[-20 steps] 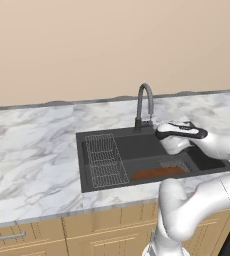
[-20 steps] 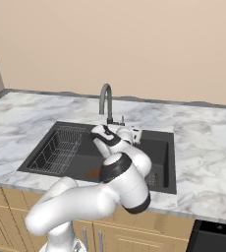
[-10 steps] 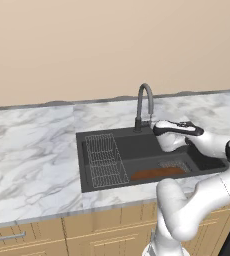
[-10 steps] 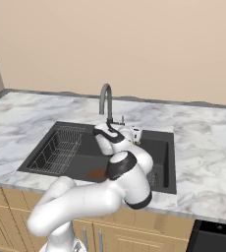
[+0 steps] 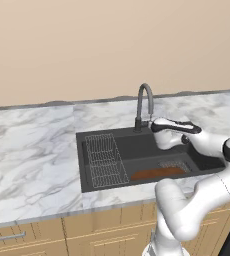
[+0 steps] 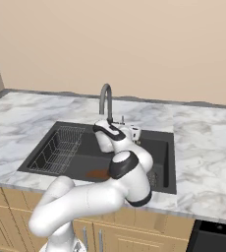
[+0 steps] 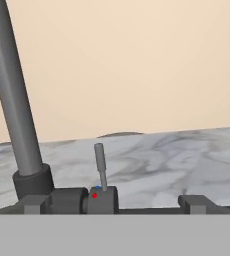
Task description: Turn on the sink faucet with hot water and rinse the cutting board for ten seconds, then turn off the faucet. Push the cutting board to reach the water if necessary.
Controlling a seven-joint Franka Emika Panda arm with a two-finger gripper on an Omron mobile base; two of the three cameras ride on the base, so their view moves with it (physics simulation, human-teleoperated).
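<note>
Just beside the slim dark grey gooseneck faucet (image 5: pixel 143 104), at its base on the rear rim of the matte black rectangular sink (image 5: pixel 103 184): white arm's two-finger gripper (image 7: pixel 115 204), tips spread apart, grasping nothing, flanking the small silver lever (image 7: pixel 100 165), which stands upright. Down from the faucet, on the basin floor by the front wall, flat: thin reddish-brown wooden cutting board (image 5: pixel 158 173). Leftward, the grey wire grid rack (image 5: pixel 104 160).

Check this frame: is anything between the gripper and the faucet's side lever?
Nothing visible is. In the hand view the lever stands upright just ahead of the gripper, right of the sink faucet, with only marbled counter behind it. The jaws look spread to either side of the lever, not yet touching it.
</note>
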